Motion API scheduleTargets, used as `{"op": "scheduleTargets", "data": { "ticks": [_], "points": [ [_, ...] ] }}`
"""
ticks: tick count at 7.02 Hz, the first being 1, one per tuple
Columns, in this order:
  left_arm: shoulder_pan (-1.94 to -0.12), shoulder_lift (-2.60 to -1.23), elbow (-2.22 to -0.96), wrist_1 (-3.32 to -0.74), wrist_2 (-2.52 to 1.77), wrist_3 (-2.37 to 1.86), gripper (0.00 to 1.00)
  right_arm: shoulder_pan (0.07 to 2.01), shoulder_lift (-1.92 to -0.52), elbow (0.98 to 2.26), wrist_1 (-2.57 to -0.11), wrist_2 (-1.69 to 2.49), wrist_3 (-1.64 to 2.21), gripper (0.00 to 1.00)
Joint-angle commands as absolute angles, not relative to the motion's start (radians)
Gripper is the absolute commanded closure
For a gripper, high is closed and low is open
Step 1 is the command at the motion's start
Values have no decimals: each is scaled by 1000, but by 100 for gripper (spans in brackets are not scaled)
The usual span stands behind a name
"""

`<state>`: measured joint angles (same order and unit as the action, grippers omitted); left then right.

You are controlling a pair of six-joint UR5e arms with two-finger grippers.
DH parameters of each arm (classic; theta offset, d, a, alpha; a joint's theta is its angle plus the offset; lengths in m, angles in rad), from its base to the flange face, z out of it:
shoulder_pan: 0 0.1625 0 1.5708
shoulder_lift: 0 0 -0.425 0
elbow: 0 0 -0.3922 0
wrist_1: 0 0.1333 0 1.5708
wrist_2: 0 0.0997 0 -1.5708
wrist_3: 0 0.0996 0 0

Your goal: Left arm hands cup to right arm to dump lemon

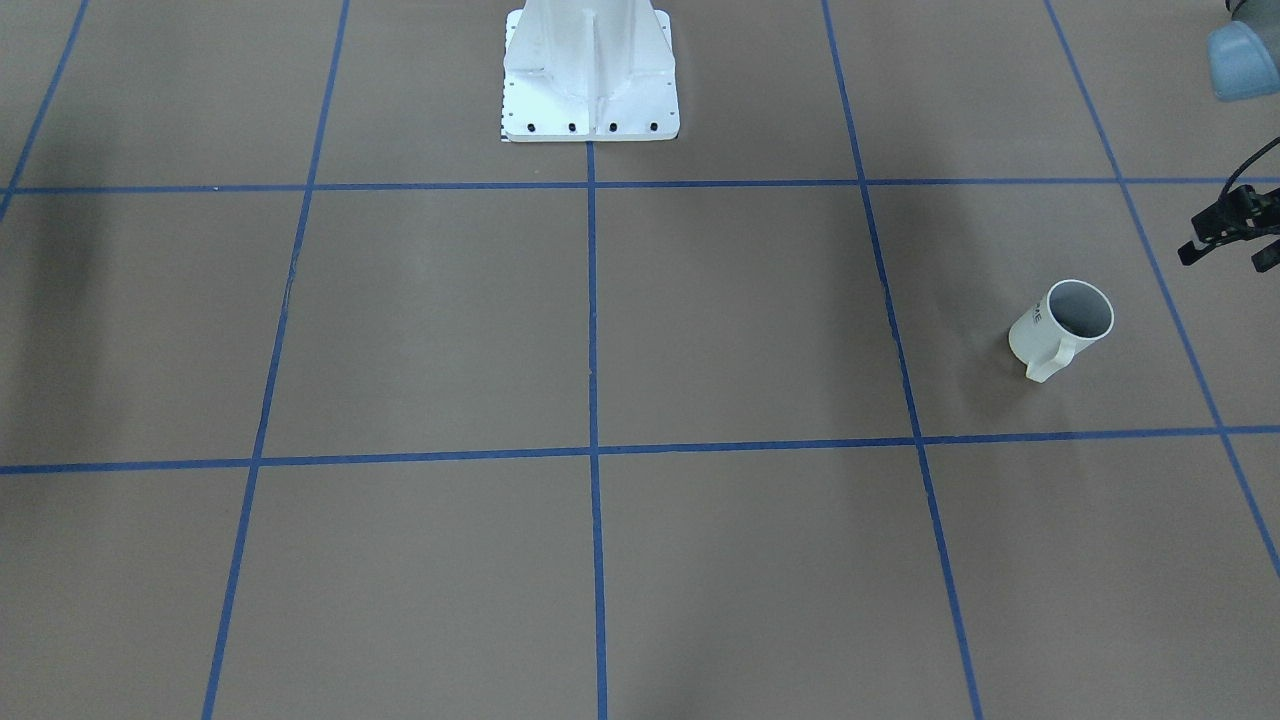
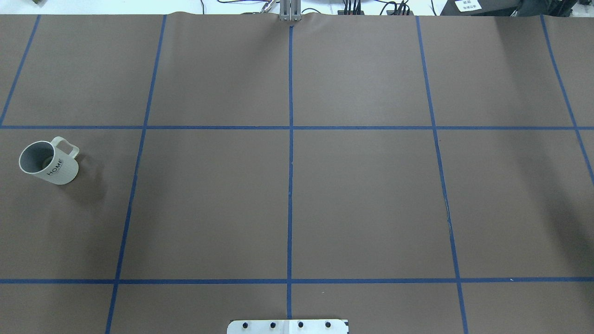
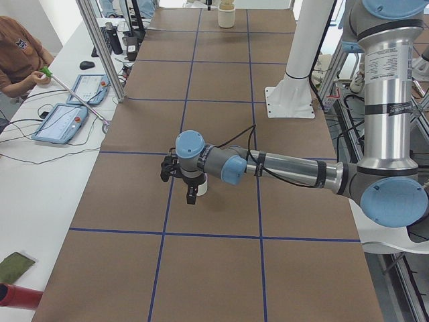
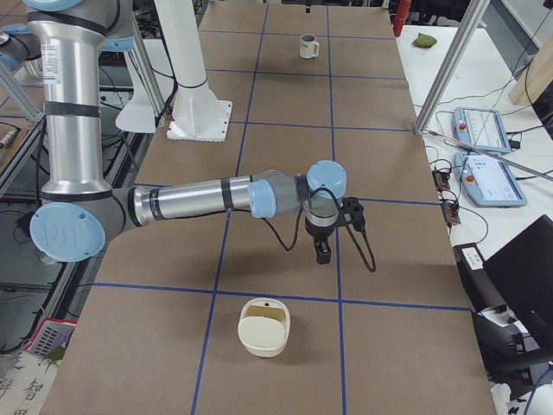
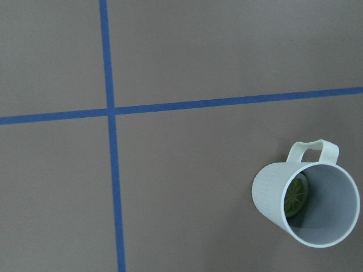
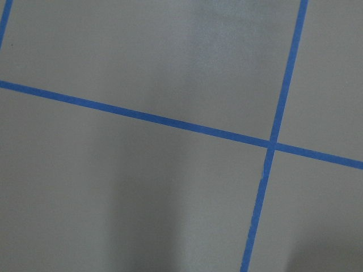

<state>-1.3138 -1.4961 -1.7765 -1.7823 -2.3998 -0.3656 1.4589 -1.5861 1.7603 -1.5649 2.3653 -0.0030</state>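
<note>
One cup (image 1: 1062, 325) stands upright on your worktop (image 1: 600, 330) at the robot's far left, with the lemon (image 5: 295, 195) inside it (its handle (image 1: 1048, 366) points away from the robot). Near it, not touching, hovers the left pincer (image 1: 1225, 238); the right pincer (image 4: 320, 251) hangs well apart. Both are wide open.

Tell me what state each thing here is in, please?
Cup: upright on table, ungripped.
Lemon: inside cup.
Left gripper: near cup, not touching; open.
Right gripper: over bare table, far from cup; open.
Cream tub: on table, untouched.
</note>
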Motion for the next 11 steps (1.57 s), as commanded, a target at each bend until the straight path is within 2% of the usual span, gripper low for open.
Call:
{"op": "scheduleTargets", "data": {
  "ticks": [1,9,10,11],
  "points": [
    [-1197,-1544,-1769,-1784,-2349,-533,0,1459,-1586,1761,-1565,2365,-3,0],
    [-1106,-1603,-1631,-1804,-2342,-543,4,1448,-1586,1759,-1565,2376,-2,0],
    [-1098,-1603,-1617,-1818,-2344,-543,27,1448,-1586,1759,-1565,2376,-2,0],
    [-1098,-1606,-1614,-1819,-2342,-543,82,1447,-1586,1759,-1565,2376,-2,0]
  ]
}}
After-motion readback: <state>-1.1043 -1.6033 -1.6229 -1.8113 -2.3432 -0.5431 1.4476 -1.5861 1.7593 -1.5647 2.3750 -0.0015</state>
